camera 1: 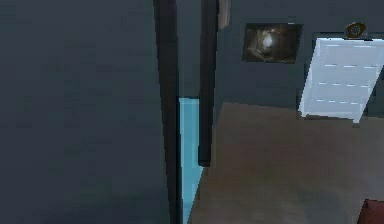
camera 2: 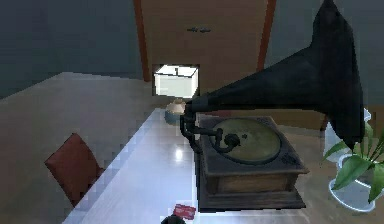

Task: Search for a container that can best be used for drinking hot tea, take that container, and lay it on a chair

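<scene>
Reddish-brown, the chair (camera 2: pixel 75 165) stands at the left edge of a white table (camera 2: pixel 160 170) in the arm side view. What shows of it is one flat panel, most likely the backrest. Its seat and legs are hidden below it or cut off. The panel's long axis runs upright, and its broad face looks toward the table, so the chair seems to face inward (the angle leaves this unsure).

At the table's near edge lies a small red thing (camera 2: pixel 185 211) beside a dark blob. Both are too small and too close to the picture's bottom edge to name. How the gripper stands cannot be told from these views.

Just right of the red thing sits a gramophone (camera 2: pixel 245 150) on a dark wooden box. Its black horn (camera 2: pixel 310 75) sweeps up and flares toward the upper right, where the frame cuts its rim. Behind it, at the table's far end, stands a lamp (camera 2: pixel 176 82) with a glowing square shade. A green plant (camera 2: pixel 360 165) in a white pot is half cropped at the right edge. A brown door (camera 2: pixel 205 40) closes the far wall.

In the forward view a dark wall (camera 1: pixel 75 100) covers the left half. Beside it are a dark upright post (camera 1: pixel 205 90) and a light-blue strip (camera 1: pixel 189 150). Beyond lies brown floor (camera 1: pixel 290 170). A framed picture (camera 1: pixel 272 42) hangs near a white dresser (camera 1: pixel 340 78), which carries a small unclear object (camera 1: pixel 355 31).
</scene>
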